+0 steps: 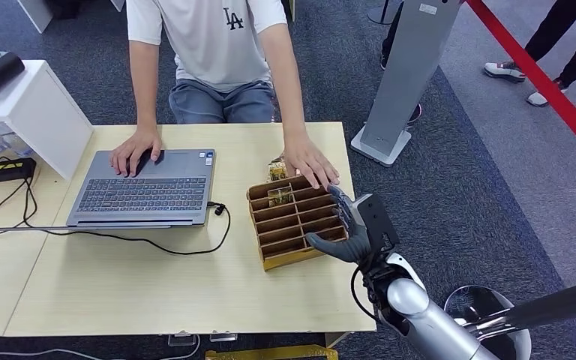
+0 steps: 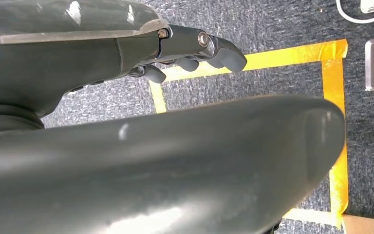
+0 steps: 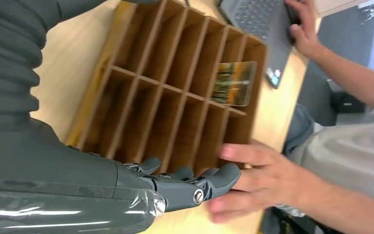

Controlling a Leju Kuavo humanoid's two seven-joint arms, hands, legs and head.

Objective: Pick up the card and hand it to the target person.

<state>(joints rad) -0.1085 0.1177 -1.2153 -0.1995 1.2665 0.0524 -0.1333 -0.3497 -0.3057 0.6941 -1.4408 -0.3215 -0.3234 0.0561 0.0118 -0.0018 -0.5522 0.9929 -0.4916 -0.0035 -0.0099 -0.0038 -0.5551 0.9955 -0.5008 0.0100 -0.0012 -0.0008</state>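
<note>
right hand (image 1: 349,232) hovers over the near right part of the rack (image 1: 294,222), fingers (image 3: 190,181) apart and lightly curled, holding nothing; thumb toward the rack's near edge. in the right wrist view the fingertips sit just beside the person's hand (image 1: 311,162), can't tell if touching. that person's hand is held over the rack's far right corner.

card (image 1: 279,196) stands in a far compartment of the rack, left column, w/ greenish print on its face, well apart from the right hand. rack is brown, two columns of slots, lying on the table's right side.

left hand (image 2: 195,53) hangs over grey carpet w/ yellow tape lines (image 2: 292,53), fingers curled in, nothing in them.

person (image 1: 210,45) in white tee sits across the table, other hand (image 1: 136,150) on the laptop (image 1: 146,187). black cable (image 1: 120,236) runs from the laptop's right side across the table. white box (image 1: 26,105) at far left. grey stand (image 1: 405,75) on the carpet to the right, red strip (image 1: 540,82) beyond it, someone's legs (image 1: 562,37) past that.
</note>
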